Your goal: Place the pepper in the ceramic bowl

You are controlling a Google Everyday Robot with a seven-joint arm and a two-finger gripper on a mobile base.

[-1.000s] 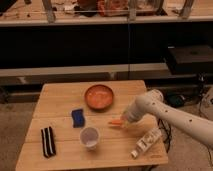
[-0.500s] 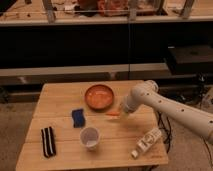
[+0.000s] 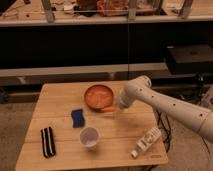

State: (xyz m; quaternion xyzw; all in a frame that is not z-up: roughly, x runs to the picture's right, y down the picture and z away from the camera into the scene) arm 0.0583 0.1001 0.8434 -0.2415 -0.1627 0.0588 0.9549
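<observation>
The orange-brown ceramic bowl (image 3: 98, 95) sits at the middle back of the wooden table (image 3: 60, 97). The pepper (image 3: 108, 109), a small slim orange piece, is at the bowl's front right rim, held at the tip of my gripper (image 3: 116, 107). The white arm reaches in from the right, with its elbow above the table's right part. The gripper is just right of the bowl, low over the table.
A blue sponge (image 3: 77, 118) lies in front of the bowl. A small white cup (image 3: 89, 138) stands near the front middle. A black and white striped object (image 3: 47, 141) lies at the front left. A white bottle (image 3: 146, 142) lies at the front right corner.
The gripper has moved the pepper from the table's middle right up and left to the bowl's front right rim. The arm has swung back toward the bowl.
</observation>
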